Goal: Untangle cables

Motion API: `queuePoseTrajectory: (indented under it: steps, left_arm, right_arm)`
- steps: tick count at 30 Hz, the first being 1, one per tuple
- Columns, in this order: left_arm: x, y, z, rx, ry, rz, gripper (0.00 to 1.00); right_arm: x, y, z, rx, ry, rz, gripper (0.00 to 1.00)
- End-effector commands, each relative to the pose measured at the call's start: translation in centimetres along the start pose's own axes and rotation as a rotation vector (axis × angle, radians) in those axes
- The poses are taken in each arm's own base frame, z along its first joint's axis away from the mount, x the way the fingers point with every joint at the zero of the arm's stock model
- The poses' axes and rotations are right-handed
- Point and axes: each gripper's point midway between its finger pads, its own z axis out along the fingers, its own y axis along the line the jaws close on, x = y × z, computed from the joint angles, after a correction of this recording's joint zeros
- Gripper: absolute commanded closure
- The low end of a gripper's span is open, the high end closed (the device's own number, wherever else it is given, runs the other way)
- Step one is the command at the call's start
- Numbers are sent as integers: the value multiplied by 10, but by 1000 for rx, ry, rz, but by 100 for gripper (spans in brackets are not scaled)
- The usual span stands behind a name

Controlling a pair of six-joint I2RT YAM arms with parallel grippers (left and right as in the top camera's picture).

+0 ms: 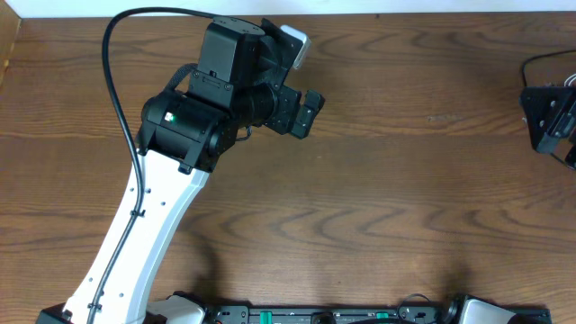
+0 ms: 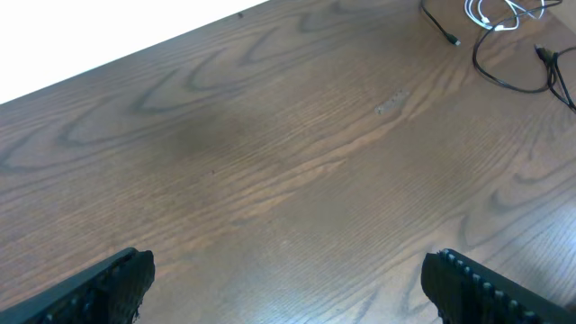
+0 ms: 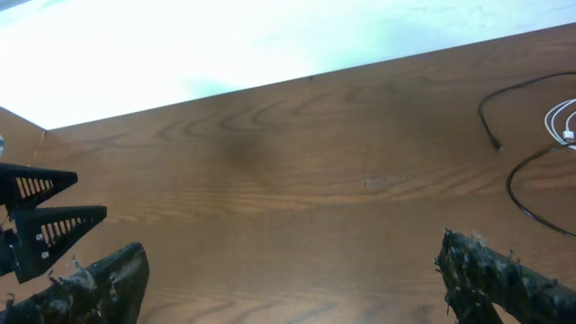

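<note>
checking overhead: left gripper (image 1: 304,110) empty, cables not clear here. left wrist: jaws wide apart; cables (image 2: 508,36) far off top right, thin black loops crossing a white bunch. right wrist: right gripper (image 3: 297,288) open, empty, cables at right edge. risk: pinching both colours together tightens the tangle.

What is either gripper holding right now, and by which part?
Nothing is held. The left gripper and right gripper both stand open over the brown wooden table, with the thin black and white cables lying apart from both.
</note>
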Motion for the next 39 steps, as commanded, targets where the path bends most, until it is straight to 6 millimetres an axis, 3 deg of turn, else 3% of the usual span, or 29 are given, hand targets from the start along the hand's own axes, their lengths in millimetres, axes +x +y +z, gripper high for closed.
queuePoseTrajectory:
  steps: [1,7,13,19,28,39]
  left_arm:
    - [2,3,1,-11,8,14,0]
    - [2,3,1,-12,8,14,1]
    - [2,3,1,-11,8,14,1]
    - [2,3,1,-12,8,15,1]
    - [2,3,1,-11,8,14,1]
    - [2,3,1,-11,8,14,1]
  right_arm:
    - [1,-1,0,10,3,-15,1]
    - [-11,-16,1,108,-42,-43,1]
    - [-30,4,12,61,-158,-156,1]
    - [-26,8,41,14,-253,-217,1]
    - [25,-3,81,-31,-442,-299,1]
    - [125,-23,114,-37,-627,-483,1]
